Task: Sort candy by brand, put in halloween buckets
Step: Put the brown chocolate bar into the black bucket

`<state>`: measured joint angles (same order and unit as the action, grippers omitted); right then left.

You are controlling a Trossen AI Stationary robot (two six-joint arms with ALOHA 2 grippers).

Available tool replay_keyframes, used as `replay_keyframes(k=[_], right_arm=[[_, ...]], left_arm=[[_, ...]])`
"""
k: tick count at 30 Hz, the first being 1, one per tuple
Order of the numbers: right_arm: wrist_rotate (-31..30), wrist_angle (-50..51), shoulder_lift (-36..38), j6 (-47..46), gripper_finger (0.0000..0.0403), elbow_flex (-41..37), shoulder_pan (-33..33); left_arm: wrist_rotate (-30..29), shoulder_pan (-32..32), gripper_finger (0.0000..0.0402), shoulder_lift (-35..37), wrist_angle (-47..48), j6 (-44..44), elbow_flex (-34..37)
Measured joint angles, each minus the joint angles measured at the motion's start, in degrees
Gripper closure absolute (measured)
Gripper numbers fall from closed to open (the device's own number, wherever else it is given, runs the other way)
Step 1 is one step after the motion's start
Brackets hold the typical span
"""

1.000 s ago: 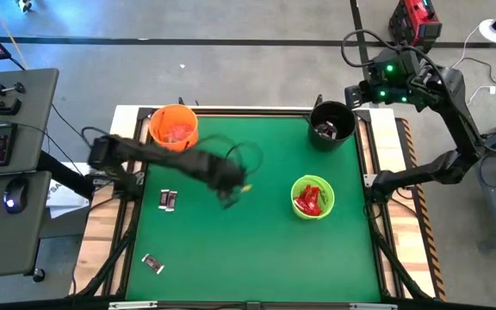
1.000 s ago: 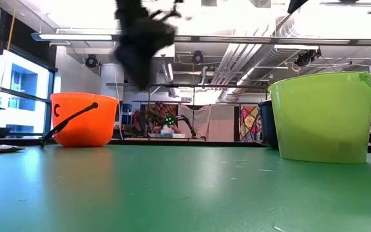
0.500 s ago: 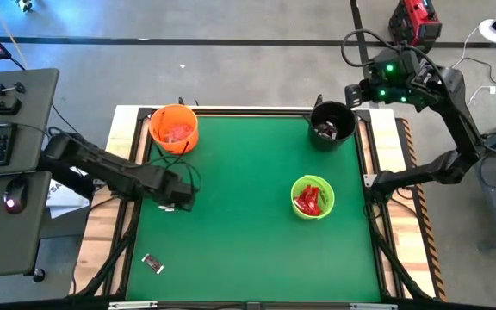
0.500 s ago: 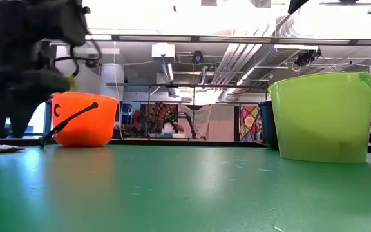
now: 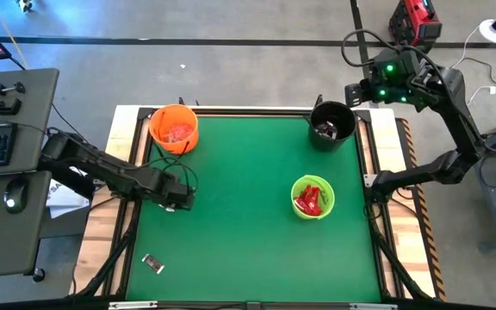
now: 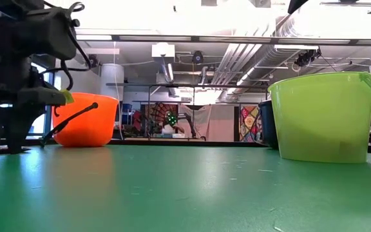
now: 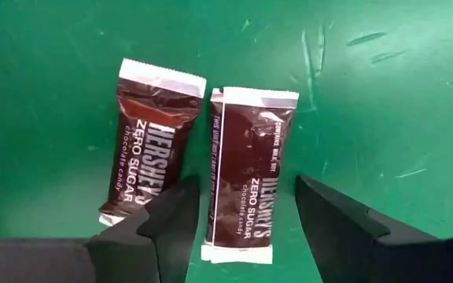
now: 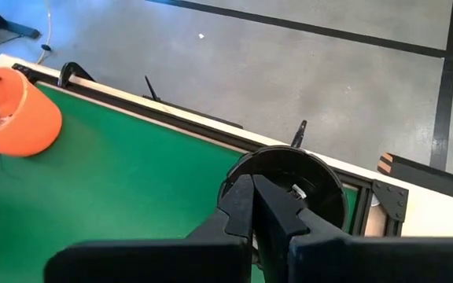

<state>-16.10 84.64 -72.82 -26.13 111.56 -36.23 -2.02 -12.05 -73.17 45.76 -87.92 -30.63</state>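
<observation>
two dark-wrapped candy bars [image 7: 246, 181] (one between fingers) under open left gripper [image 7: 246, 216]

Two chocolate bars [image 7: 246, 185] are laid side by side on the table [image 5: 248, 232], near its left edge. A third candy [image 5: 152, 263] is set nearer the front left corner. Three buckets [image 5: 313, 197] are stood apart toward the back and right.
</observation>
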Motion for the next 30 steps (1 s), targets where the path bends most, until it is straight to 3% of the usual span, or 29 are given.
replay_keyframes(k=[5,12,18,23,26,30], right_arm=[[-0.02,0.00,-0.56,-0.57,0.0403,-0.02,0.00],[0.02,0.00,-1.88,-0.37,0.0403,-0.02,0.00],[0.24,0.02,-2.09,0.57,0.0403,-0.04,0.00],[0.62,0.02,-2.10,0.23,0.0403,-0.04,0.00],[2.20,0.02,-2.10,-0.88,0.0403,-0.04,0.00],[3.75,0.02,-2.10,-1.23,0.0403,-0.04,0.00]], left_arm=[[0.02,0.02,0.0226,0.02,-0.29,3.28,0.01],[-0.06,0.03,0.0383,0.11,-2.61,9.01,-3.29],[-2.85,2.61,0.0391,1.10,-6.74,18.40,-12.15],[-5.99,8.78,0.0398,-0.38,-20.92,34.35,-21.70],[-6.03,13.79,0.0399,-4.62,-26.68,44.02,-28.56],[-2.46,19.58,0.0400,-14.84,-26.64,55.17,-41.27]])
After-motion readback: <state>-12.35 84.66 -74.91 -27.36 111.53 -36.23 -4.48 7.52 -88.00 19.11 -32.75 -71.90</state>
